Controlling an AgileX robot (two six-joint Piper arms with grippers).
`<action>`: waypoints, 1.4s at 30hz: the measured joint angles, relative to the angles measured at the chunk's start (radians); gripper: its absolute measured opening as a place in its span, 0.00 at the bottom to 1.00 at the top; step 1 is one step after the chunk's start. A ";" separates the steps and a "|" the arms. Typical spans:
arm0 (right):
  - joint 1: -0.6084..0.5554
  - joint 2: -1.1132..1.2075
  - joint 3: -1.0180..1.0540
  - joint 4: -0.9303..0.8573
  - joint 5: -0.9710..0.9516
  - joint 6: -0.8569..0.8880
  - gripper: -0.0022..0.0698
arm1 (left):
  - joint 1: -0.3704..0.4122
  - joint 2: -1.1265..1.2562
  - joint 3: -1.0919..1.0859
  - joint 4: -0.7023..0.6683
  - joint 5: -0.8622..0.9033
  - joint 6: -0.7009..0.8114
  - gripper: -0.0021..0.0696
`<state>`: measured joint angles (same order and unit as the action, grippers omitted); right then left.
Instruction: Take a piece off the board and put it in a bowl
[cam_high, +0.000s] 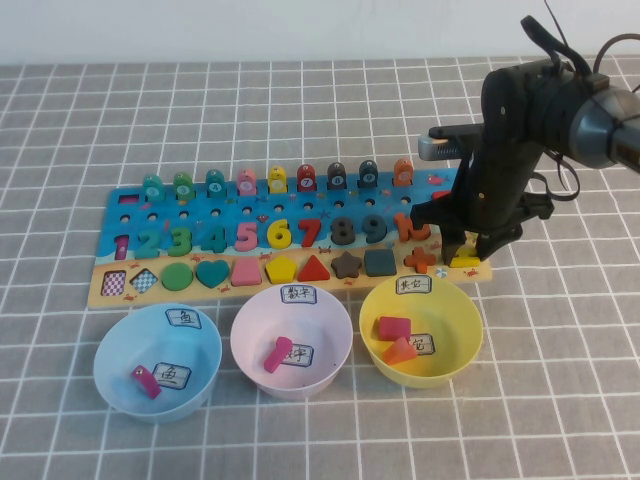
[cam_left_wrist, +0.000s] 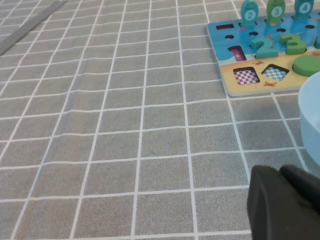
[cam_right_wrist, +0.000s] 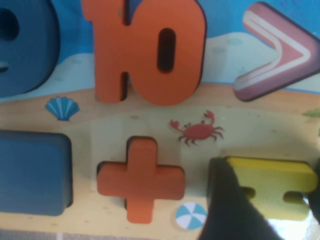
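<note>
Right gripper (cam_high: 468, 247) closing around the yellow equals-sign piece (cam_right_wrist: 272, 192) at the board's (cam_high: 120, 290) right end.
Fingers straddle it, cannot tell whether clamped; it looks light, rigid wood, best pinched across its outer edges. Left gripper (cam_left_wrist: 285, 205): state unclear, parked off the board.

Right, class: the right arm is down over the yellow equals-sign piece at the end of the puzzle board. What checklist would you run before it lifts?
1. Right gripper low over the small yellow wooden equals-sign piece: ok.
2. One finger beside the piece, next to the orange plus piece: ok.
3. Jaws closed firmly on the piece: cannot tell.
4. Piece still seated on the long wooden puzzle board: ok.
5. Pale yellow round plastic bowl just in front of the board, room beside the pieces inside: ok.
6. Left gripper off to the left over the checked tablecloth, away from the work: ok.
</note>
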<state>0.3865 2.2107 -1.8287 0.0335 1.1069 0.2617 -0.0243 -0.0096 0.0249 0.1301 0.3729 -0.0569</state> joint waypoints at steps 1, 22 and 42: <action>0.000 0.000 0.000 0.000 0.000 0.000 0.44 | 0.000 0.000 0.000 0.000 0.000 0.000 0.03; 0.000 -0.008 -0.032 0.000 0.021 0.000 0.44 | 0.000 0.000 0.000 0.000 0.000 0.000 0.03; 0.046 -0.344 0.259 -0.025 -0.060 0.000 0.44 | 0.000 0.000 0.000 0.000 0.000 0.000 0.03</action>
<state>0.4327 1.8665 -1.5698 0.0086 1.0474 0.2617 -0.0243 -0.0096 0.0249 0.1301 0.3729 -0.0569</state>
